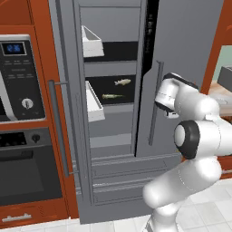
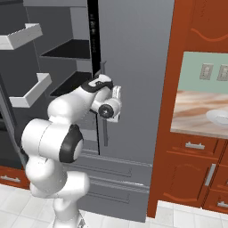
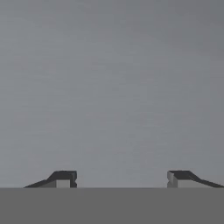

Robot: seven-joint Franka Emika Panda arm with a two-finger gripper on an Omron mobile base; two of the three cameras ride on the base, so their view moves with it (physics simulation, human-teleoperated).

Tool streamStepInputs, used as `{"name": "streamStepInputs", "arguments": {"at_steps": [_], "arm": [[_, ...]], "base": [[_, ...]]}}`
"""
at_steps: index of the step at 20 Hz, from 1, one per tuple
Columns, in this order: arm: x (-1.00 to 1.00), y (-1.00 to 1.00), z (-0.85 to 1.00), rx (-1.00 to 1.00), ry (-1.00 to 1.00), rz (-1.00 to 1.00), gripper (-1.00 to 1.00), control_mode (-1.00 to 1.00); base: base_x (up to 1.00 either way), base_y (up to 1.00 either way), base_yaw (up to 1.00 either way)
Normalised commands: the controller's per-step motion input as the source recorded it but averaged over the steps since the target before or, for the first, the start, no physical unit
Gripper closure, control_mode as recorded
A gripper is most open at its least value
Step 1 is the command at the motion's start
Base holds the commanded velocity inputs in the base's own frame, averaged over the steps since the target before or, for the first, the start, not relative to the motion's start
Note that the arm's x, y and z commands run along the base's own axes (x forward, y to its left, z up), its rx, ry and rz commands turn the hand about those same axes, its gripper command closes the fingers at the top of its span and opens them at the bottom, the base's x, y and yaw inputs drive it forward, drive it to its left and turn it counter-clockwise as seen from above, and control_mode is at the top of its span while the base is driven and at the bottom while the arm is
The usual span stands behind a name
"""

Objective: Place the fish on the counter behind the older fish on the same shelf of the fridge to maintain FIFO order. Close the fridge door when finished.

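The fridge (image 1: pixel 190 41) has its left door (image 1: pixel 68 68) swung open. On a black shelf (image 1: pixel 118 103) inside lie two fish: the plump pale fish (image 1: pixel 122 82) farther back, the slender yellowish older fish (image 1: pixel 111 96) nearer the front lip. My gripper (image 3: pixel 122 179) is open with nothing between its fingertips (image 3: pixel 63 178), and it faces a flat grey surface at close range. In the right base view the gripper (image 2: pixel 115 101) sits against the right door by its vertical handle (image 2: pixel 105 129). The counter (image 2: pixel 196 109) is at the right.
White bins (image 1: pixel 93 41) hang on the open left door. An oven and control panel (image 1: pixel 18 77) stand in the wood cabinet to the left. A pale dish (image 2: pixel 218 116) rests on the counter. Grey drawers (image 1: pixel 131 174) lie below the fridge doors.
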Motion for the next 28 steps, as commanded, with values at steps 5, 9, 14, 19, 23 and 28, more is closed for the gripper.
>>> {"name": "streamStepInputs", "arguments": {"at_steps": [5,9,14,19,23,28], "arm": [[-0.85,-0.33,0.55,0.00,0.09,-0.19,-1.00,-1.00],[-1.00,0.00,1.00,0.00,0.04,-0.01,-1.00,-1.00],[-0.28,0.08,0.27,0.00,0.04,-0.01,-1.00,-1.00],[-0.76,0.10,0.58,-0.08,-0.02,0.02,-1.00,-1.00],[-0.99,0.36,1.00,-0.25,-0.11,0.05,-1.00,-1.00],[-0.93,0.50,1.00,-0.22,-0.02,0.05,-1.00,-1.00]], "base": [[0.00,0.00,0.00],[0.00,0.00,0.00],[0.00,0.00,0.00],[0.00,0.00,0.00],[0.00,0.00,0.00],[0.00,0.00,0.00]]}}
